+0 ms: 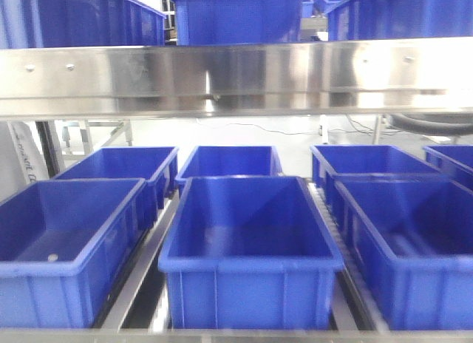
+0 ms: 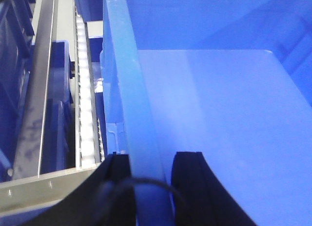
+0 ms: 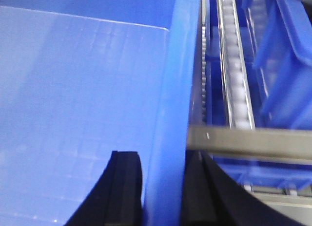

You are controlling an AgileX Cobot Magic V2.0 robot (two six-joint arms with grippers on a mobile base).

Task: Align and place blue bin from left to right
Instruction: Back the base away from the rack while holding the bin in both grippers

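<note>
While both grippers straddle its side walls, the blue bin (image 2: 209,114) sits beside a roller track (image 2: 87,114).
The bin is glossy blue plastic with a smooth pale floor and a thick rim. The left gripper (image 2: 152,158) pinches the left wall and the right gripper (image 3: 161,158) pinches the right wall. Matching bins (image 1: 251,239) line the rack under a steel shelf (image 1: 236,77).

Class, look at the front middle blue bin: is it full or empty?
Empty. The front view shows the middle bin with bare floor and inner walls, nothing inside.
</note>
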